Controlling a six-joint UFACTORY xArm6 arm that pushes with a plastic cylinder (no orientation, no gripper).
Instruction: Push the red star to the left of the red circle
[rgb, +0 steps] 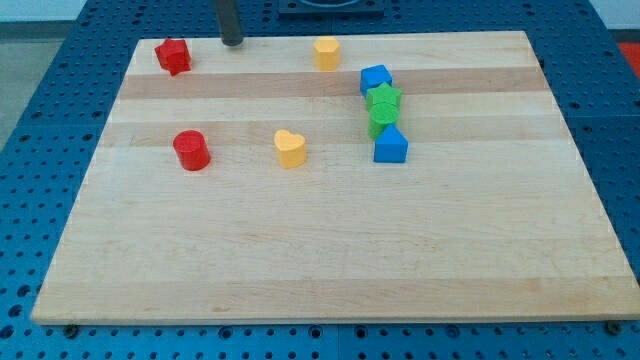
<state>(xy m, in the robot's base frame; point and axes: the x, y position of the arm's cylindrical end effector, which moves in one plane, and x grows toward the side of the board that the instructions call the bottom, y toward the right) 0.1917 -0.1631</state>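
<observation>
My tip (232, 43) is seen at the worktop's (320, 260) top edge, just right of the red star (172, 56); the red circle (191, 150) sits below (well apart); no jaws are fitted; contact seems lacking.

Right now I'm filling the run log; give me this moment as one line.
tip: top edge, right of red star, apart | red circle: below star | push: not begun

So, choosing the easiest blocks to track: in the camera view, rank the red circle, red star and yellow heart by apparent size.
1. red circle and yellow heart: look alike, no ranking.
2. red star: slightly smaller, but it sits farther up the board, so distance may explain it.
</observation>
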